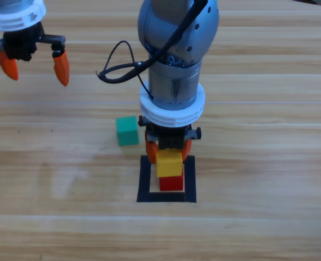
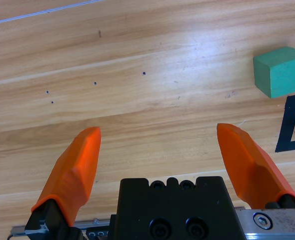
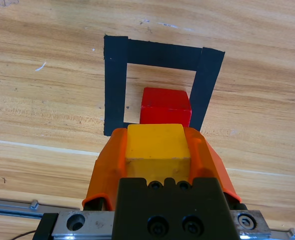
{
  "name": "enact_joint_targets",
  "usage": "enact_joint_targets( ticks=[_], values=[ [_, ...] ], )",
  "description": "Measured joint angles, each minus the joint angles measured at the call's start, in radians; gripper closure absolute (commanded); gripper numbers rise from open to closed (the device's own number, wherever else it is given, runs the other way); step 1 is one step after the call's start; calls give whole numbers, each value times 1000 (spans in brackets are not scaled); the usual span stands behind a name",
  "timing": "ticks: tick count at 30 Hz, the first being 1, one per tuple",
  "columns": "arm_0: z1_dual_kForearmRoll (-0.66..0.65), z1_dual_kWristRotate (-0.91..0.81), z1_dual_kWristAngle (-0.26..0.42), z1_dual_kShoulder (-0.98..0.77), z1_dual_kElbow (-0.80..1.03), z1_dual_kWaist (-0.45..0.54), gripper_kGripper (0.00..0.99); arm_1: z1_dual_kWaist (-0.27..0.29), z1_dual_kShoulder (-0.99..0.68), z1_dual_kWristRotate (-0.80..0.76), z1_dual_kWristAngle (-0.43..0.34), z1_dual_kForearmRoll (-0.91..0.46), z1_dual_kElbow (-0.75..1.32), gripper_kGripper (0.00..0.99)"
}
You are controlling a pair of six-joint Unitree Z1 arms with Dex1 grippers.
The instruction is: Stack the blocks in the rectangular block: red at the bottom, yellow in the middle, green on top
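1. Right gripper (image 1: 168, 148) is reaching down at the middle of the table; we are seeing its orange jaws clamped on the yellow cube (image 1: 169, 163), one jaw on each side.
2. We are seeing the yellow cube (image 3: 158, 148) held just over the red cube (image 3: 166, 106); whether they touch, we cannot tell.
3. Red cube (image 1: 171, 182) is sitting inside the black tape rectangle (image 1: 144, 179), wood showing around it.
4. Teal-green cube (image 1: 127, 131) is lying on the wooden table (image 1: 269, 163) just outside the rectangle's upper-left corner, apart from the tape.
5. Left gripper (image 1: 36, 69) is hovering at the top-left corner, jaws spread wide with nothing between them; its wrist view is showing the green cube (image 2: 281, 71) off to the right.
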Motion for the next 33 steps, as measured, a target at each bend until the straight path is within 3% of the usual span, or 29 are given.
enact_joint_targets(
  ticks=[29,30,31,32,33],
  values=[
    [-26,3,0,0,11,0,21,0,17,0,-36,7,0,990],
    [-26,3,0,0,12,0,21,0,18,0,-36,7,0,956],
    [-26,3,0,0,12,0,21,0,19,0,-36,7,-1,817],
    [-26,3,0,0,12,0,21,0,21,0,-35,7,-4,570],
    [-26,3,0,0,12,0,21,0,23,0,-35,7,-9,211]
  ],
)
